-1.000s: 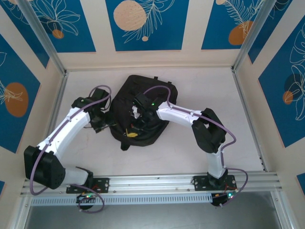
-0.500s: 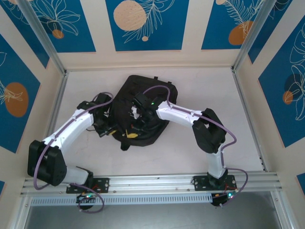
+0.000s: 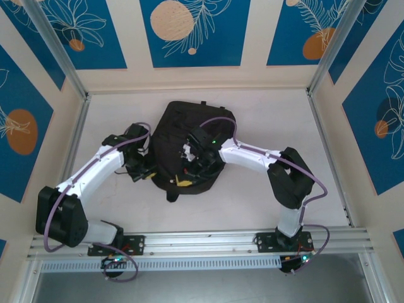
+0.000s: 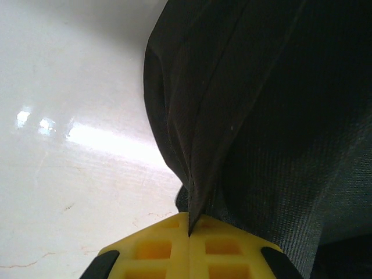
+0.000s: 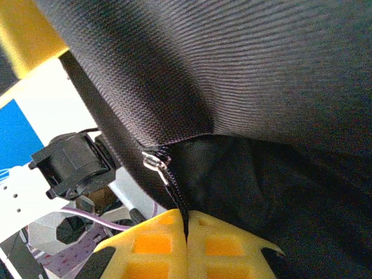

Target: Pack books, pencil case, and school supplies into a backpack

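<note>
Here, the backpack was laid flat near the middle of the table, within reach of both arms. The left end effector was set against the pack's left edge. In the left wrist view its yellow fingers were closed on a raised fold of the black fabric, which was pinched upright between them. The right end effector was positioned over the near part of the pack. In the right wrist view it was clamped on the cord of the zipper pull, with the cord running down into the shut jaws. The two grips were placed well apart, probably so that the soft cloth could be tensioned and the pack prevented from sliding on the smooth table. The left grip was judged to serve as an anchor while the zipper seam was worked from the right. Whether the zipper was being opened or drawn closed could not be determined.
</note>
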`<action>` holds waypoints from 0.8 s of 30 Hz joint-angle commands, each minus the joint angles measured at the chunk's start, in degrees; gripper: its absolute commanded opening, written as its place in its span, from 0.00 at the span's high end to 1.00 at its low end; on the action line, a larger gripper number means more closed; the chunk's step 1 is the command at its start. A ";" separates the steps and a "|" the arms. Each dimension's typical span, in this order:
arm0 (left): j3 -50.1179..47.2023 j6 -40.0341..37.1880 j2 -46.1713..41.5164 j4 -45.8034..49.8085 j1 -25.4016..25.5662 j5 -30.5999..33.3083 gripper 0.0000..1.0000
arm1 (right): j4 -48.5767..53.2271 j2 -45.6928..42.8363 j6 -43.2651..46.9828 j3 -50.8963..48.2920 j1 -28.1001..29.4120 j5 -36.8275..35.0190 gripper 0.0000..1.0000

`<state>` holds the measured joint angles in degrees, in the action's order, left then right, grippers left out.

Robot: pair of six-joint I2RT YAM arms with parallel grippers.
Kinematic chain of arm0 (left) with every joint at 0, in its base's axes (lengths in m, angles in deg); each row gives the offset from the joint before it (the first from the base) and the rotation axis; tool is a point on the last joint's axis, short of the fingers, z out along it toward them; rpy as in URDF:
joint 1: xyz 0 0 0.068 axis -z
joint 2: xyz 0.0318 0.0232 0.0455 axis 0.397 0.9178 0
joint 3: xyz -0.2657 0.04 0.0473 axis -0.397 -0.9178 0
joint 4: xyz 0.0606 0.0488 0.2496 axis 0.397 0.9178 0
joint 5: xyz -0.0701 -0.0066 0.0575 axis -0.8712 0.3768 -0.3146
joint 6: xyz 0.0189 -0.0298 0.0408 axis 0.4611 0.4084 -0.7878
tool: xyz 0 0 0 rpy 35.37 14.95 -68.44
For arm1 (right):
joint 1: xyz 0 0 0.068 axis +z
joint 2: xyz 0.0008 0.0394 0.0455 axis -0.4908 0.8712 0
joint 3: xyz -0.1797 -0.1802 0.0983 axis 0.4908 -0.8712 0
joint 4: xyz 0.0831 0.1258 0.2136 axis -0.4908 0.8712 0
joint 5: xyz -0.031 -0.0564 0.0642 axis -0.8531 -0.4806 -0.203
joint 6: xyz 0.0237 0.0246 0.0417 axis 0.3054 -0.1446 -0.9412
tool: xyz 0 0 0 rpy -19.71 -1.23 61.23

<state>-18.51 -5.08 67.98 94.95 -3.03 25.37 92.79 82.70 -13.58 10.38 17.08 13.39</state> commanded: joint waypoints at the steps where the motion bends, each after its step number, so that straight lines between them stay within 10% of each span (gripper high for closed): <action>1: -1.06 -2.22 -1.94 0.95 -2.25 9.55 1.00 | 11.20 -2.09 1.33 -0.68 -0.53 1.85 1.00; 12: -1.76 -4.22 -1.81 -0.07 -2.16 6.78 1.00 | 11.47 -2.65 1.02 2.06 0.96 1.11 1.00; 18: -0.29 -5.47 -2.46 -0.78 -2.11 2.61 0.67 | 5.56 1.10 -3.78 8.06 1.85 3.54 1.00; 24: 0.26 -5.19 -4.51 0.76 -3.20 4.35 0.67 | 4.44 9.94 -7.42 22.02 4.01 4.69 1.00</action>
<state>-19.43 -9.56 65.25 93.87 -5.06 27.89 98.19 89.76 -18.04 27.01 20.03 14.49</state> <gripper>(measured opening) 0.332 0.064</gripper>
